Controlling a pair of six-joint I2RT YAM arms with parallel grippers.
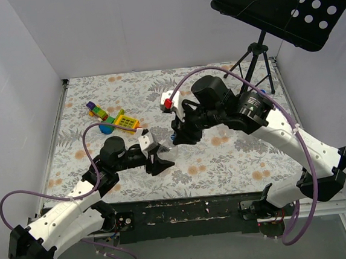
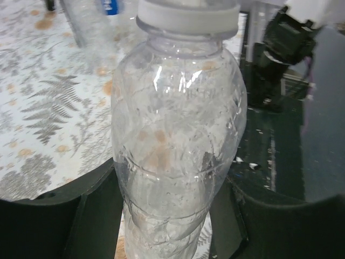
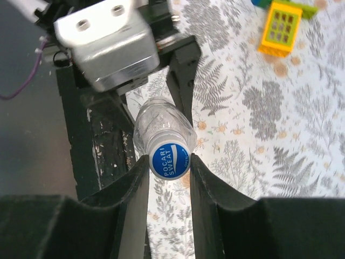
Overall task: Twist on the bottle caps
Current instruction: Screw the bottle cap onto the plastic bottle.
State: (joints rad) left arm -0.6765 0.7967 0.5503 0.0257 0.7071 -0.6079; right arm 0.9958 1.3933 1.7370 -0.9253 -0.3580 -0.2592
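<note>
Left gripper (image 2: 161,226): jaws clenched on the bottle (image 2: 178,135), one finger on each side of its lower body. The bottle is clear and ribbed. It stands between the jaws with shoulder and neck rising above them. A white cap skirt shows at the top edge of the wrist view. Cannot tell whether the base touches the cloth (image 2: 48,108).

Right gripper (image 3: 168,160): jaws grasping the cap (image 3: 169,163), with the inner faces of both fingers touching its rim. The cap top is blue with white print and sits on the bottle's neck, centred between the jaws. Cannot tell how far it is threaded on. Below the right jaws the bottle body runs down to the left gripper's fingers, which clamp it lower.

A second bottle (image 2: 86,27) with a blue label is blurred, beyond the left jaws and to their left, apart from the held one.

The blocks (image 3: 279,35) lie on the cloth beyond the right jaws and to their right, well apart.
</note>
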